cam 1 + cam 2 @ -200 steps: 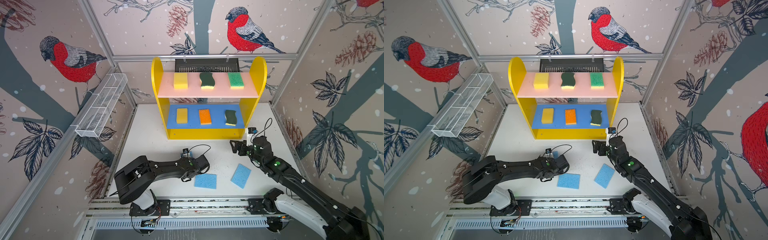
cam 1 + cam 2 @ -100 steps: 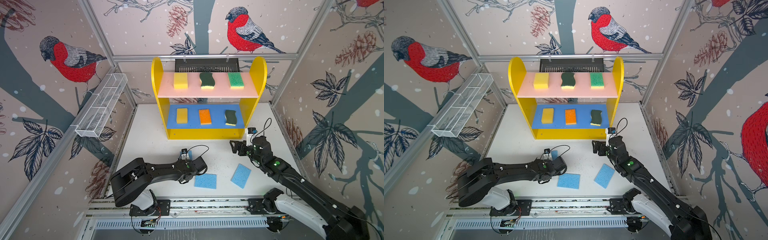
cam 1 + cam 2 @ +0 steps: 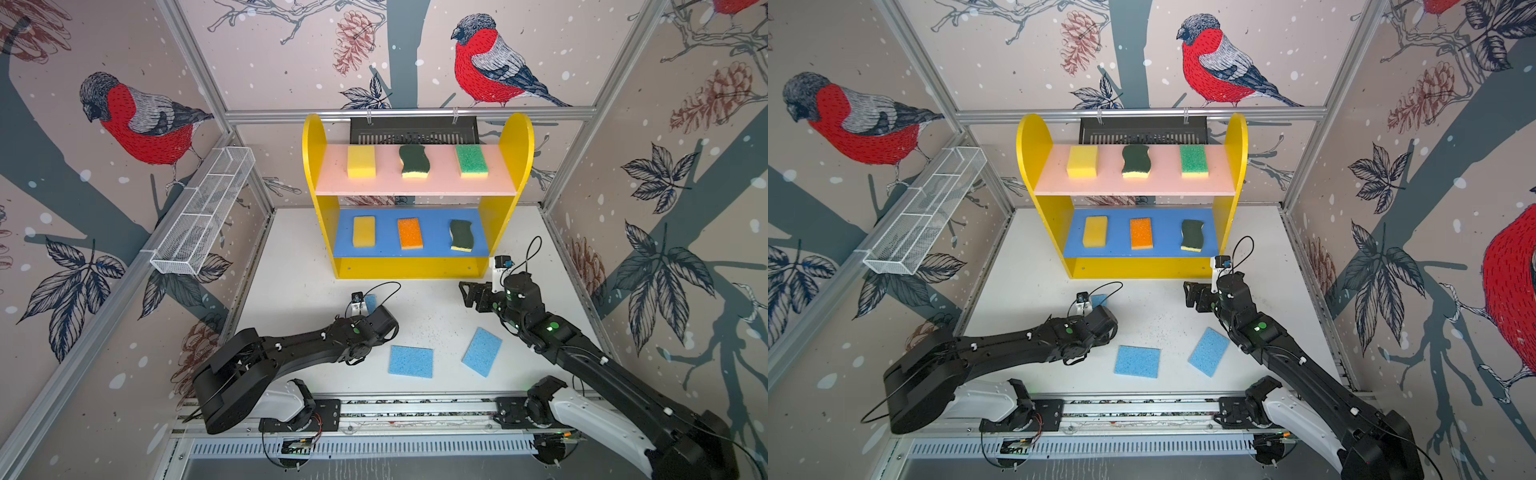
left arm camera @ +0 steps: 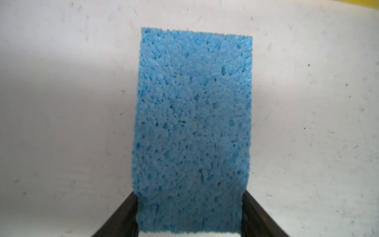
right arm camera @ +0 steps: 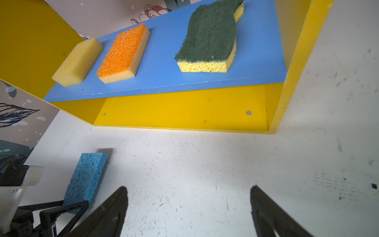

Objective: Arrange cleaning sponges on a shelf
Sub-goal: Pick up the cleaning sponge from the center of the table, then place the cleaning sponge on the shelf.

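My left gripper (image 4: 189, 205) is shut on a light-blue sponge (image 4: 192, 115), its fingers (image 4: 123, 215) pressing the sponge's two long sides; in a top view the sponge (image 3: 370, 302) pokes out beyond the wrist, in front of the shelf (image 3: 311, 166). Two more blue sponges (image 3: 411, 361) (image 3: 482, 351) lie flat near the front. The pink board holds a yellow (image 3: 361, 161), a wavy dark-green (image 3: 414, 160) and a green (image 3: 471, 160) sponge. The blue board holds yellow (image 5: 78, 63), orange (image 5: 123, 53) and wavy (image 5: 207, 39) ones. My right gripper (image 5: 188, 190) hovers open and empty by the shelf's right foot.
A white wire basket (image 3: 203, 212) hangs on the left wall. A black slotted tray (image 3: 413, 129) hangs behind the shelf. The arms' metal rail (image 3: 415, 409) runs along the table's front edge. The shelf's yellow bottom level (image 5: 180, 110) holds nothing.
My left gripper has closed onto the blue sponge, and its wrist has shifted slightly left. The right arm has not moved.
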